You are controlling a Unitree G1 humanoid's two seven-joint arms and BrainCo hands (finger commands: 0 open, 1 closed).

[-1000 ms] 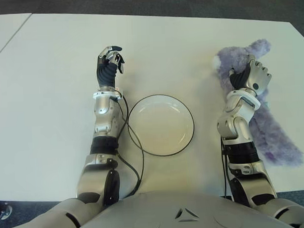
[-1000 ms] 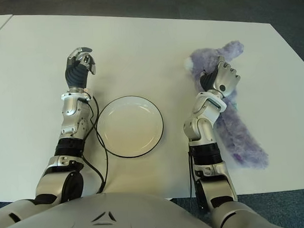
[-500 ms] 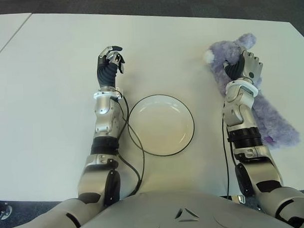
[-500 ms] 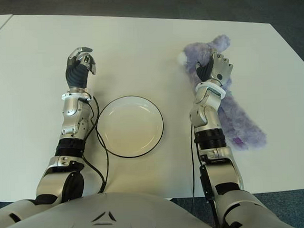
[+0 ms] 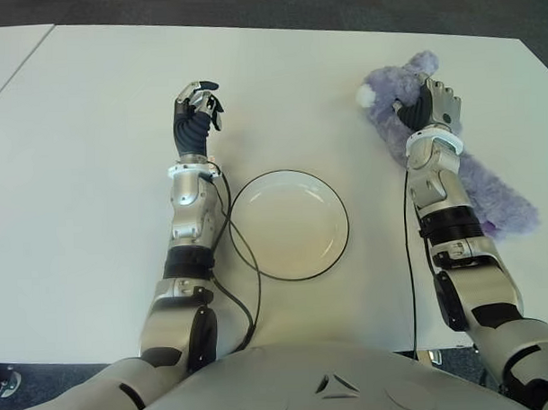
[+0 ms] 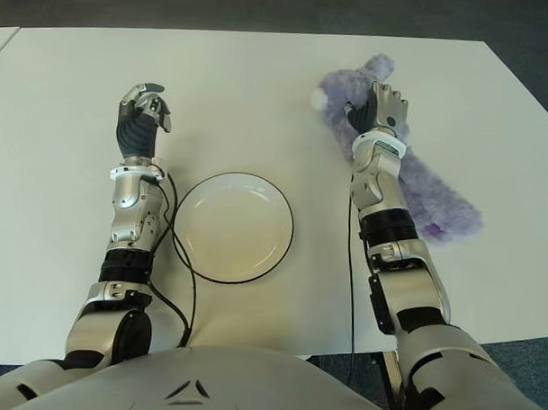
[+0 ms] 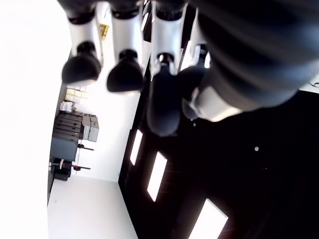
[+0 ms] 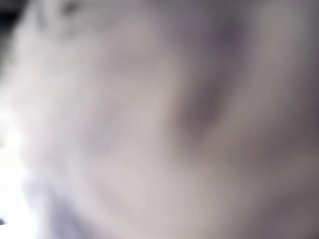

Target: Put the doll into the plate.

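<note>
The doll is a long purple plush lying on the white table at the right, its head toward the far side. My right hand is shut on the doll near its head; purple fur fills the right wrist view. The white plate with a dark rim sits empty at the table's middle, left of the doll. My left hand shows beyond the plate's left side, fingers curled on nothing.
A black cable loops along the plate's left rim from my left forearm. The table's far edge meets dark floor. A second table stands at the far left.
My right hand has moved away from me and leftward with the doll, dragging its head left and swinging the body up the table. The left arm has not moved.
</note>
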